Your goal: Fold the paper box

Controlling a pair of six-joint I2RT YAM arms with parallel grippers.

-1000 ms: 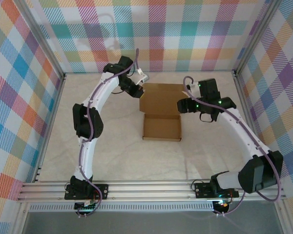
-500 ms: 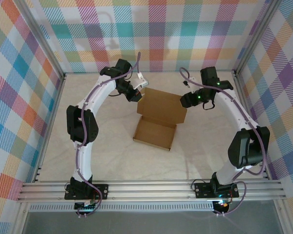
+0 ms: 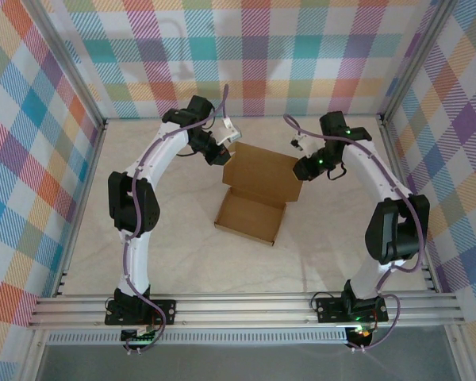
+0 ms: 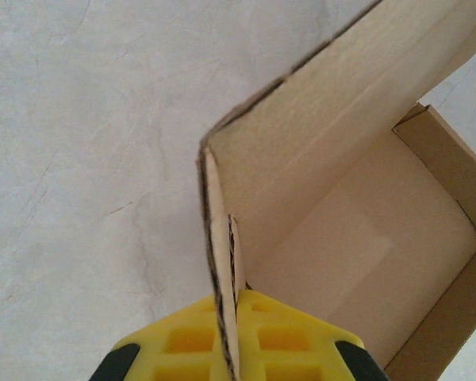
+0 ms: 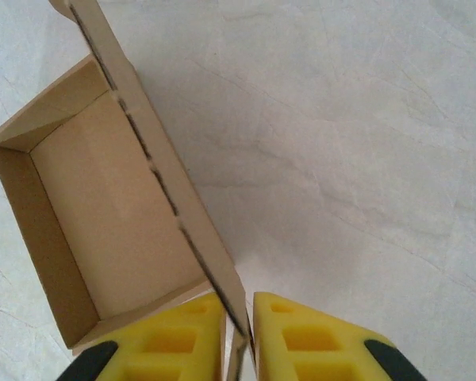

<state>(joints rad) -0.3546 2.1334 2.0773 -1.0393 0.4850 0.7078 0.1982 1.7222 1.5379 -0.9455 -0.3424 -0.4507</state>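
Observation:
The paper box is plain brown cardboard, an open tray lying skewed in the middle of the table with its lid raised behind it. My left gripper is shut on the lid's left corner; in the left wrist view its yellow fingers pinch the doubled cardboard edge. My right gripper is closing on the lid's right side; in the right wrist view its fingers straddle the side flap beside the tray's inside.
The white, wrinkled table cover lies all round the box. Plaid walls close in the back and both sides. An aluminium rail with both arm bases runs along the near edge.
The box has turned and slid a little to the left, its tray now skewed. The right arm has come down a little, its gripper closing on the lid. The left gripper has kept its hold.

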